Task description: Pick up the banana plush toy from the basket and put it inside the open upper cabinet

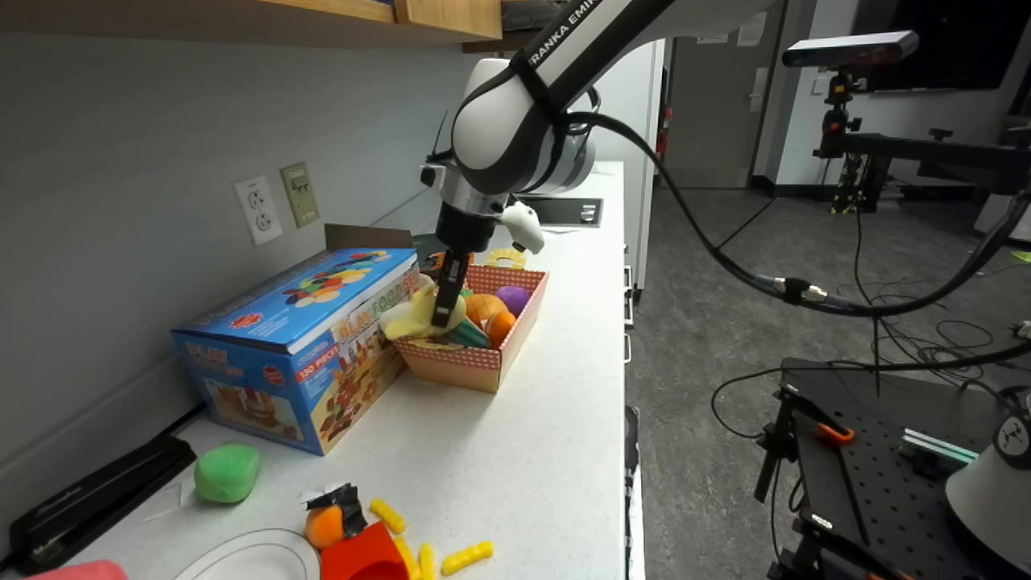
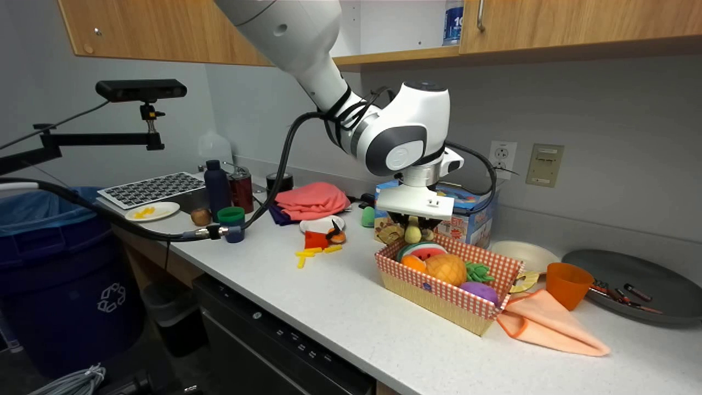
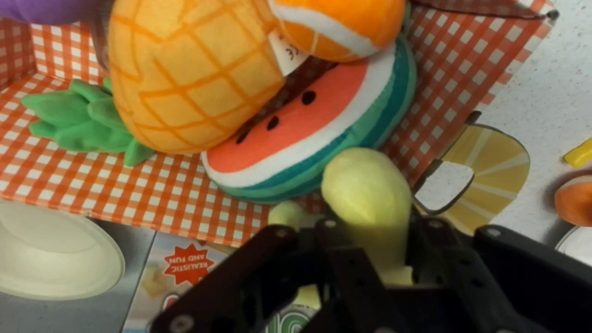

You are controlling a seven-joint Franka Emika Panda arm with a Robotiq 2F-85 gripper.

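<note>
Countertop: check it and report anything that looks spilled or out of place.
The yellow toy fries look spilled. In both exterior views they lie loose, at differing angles, on the countertop near the red container, rather than gathered together, though that may be deliberate.

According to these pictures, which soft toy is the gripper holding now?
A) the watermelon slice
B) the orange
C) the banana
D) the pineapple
C: the wrist view shows the yellow banana plush toy clamped in the gripper.
</note>
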